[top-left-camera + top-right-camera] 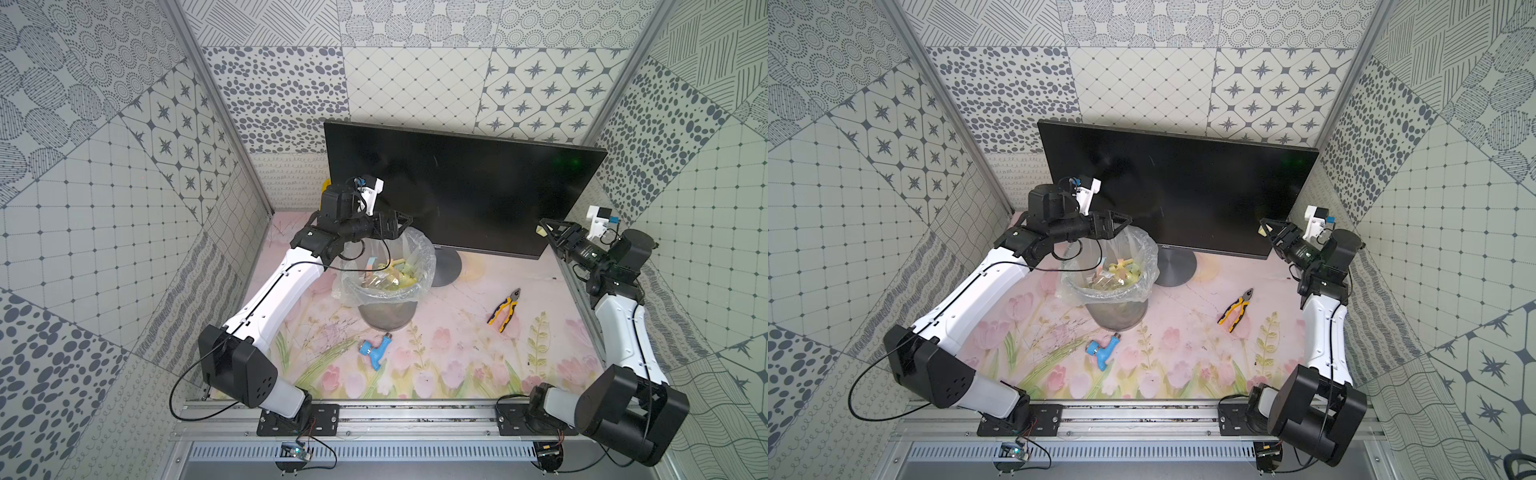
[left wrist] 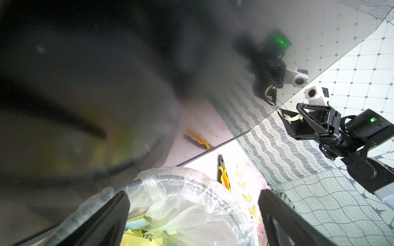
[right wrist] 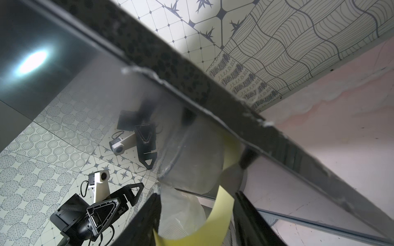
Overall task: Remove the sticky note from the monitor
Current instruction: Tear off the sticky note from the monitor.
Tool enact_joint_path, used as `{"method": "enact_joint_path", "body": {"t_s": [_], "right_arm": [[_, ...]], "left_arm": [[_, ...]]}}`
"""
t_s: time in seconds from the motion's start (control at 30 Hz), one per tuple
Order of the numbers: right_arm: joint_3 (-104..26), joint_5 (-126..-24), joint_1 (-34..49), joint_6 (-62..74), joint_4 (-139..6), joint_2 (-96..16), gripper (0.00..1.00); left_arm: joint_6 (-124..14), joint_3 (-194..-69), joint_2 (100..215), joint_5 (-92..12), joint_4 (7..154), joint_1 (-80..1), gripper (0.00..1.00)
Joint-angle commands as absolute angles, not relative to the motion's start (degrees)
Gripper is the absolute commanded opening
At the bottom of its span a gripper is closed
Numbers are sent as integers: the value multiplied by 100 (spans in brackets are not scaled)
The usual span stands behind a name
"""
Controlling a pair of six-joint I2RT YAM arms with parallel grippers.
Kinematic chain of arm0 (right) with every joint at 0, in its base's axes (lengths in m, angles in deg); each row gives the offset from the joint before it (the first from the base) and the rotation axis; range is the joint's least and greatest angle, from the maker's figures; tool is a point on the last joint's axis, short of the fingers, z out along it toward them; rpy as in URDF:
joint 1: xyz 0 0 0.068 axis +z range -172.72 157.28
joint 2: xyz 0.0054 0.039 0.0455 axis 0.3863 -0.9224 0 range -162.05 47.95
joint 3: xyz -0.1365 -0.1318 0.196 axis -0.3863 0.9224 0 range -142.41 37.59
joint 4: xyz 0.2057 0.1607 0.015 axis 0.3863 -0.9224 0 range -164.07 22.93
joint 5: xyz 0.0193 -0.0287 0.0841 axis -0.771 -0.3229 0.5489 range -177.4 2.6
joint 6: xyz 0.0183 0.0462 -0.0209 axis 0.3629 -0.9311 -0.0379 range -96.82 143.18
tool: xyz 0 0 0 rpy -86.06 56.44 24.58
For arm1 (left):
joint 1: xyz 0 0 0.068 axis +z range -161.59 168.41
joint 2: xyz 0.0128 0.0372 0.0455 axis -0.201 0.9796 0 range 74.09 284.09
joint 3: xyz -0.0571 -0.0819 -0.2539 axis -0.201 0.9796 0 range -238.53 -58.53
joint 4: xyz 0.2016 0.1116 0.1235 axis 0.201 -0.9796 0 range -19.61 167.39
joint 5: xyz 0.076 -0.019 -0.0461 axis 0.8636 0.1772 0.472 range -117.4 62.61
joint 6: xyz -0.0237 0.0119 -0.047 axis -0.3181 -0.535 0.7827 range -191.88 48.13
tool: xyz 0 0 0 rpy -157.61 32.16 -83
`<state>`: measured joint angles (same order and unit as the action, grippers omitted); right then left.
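Floral pink tabletop (image 1: pixel 457 332) lies open in front; large flat black monitor (image 1: pixel 457 187) behind, pale-yellow curled sticky note (image 3: pixel 223 204) at its lower-right corner, bowed between part-spread jaws of the right gripper (image 1: pixel 545 230), wall (image 1: pixel 665 208) close. Left gripper (image 1: pixel 405 224) gapes wide.

Both top views are bright, evenly lit and sharp, with soft shadows and wide-angle stretch toward the frame edges. A small green glint marks the monitor (image 1: pixel 457 183). The left wrist view is largely dark, out-of-focus blur. The right wrist view shows white screen glare and a soft foreground.
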<state>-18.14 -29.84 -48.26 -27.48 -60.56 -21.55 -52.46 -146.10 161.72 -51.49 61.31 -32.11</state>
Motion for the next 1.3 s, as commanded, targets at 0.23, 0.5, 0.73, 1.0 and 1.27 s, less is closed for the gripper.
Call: {"method": "enact_joint_path", "body": {"t_s": [0.23,0.5,0.73,1.0,1.27], "right_arm": [[-1848,-3012,-4845,-2782,-5938,-2053,38],[-1804,-2906,-4720,-2816,-6095,-1966,33],[-1709,-3048,-4311,-3037,-6161,-1739,31],[-1957,-3484,-3175,-3227,-6137,-1812,31],[-2442,-4059,-1707,-3386,-5789,-2369,31]], "left_arm": [[-5438,-14642,16101,-5104,6097,-3235,99],[-5472,-14633,16054,-5045,6058,-3242,99],[-5484,-14633,16030,-4964,6064,-3231,99],[-5265,-14475,15836,-4902,6122,-3007,99],[-4824,-13914,15252,-4970,6292,-2404,99]]}}
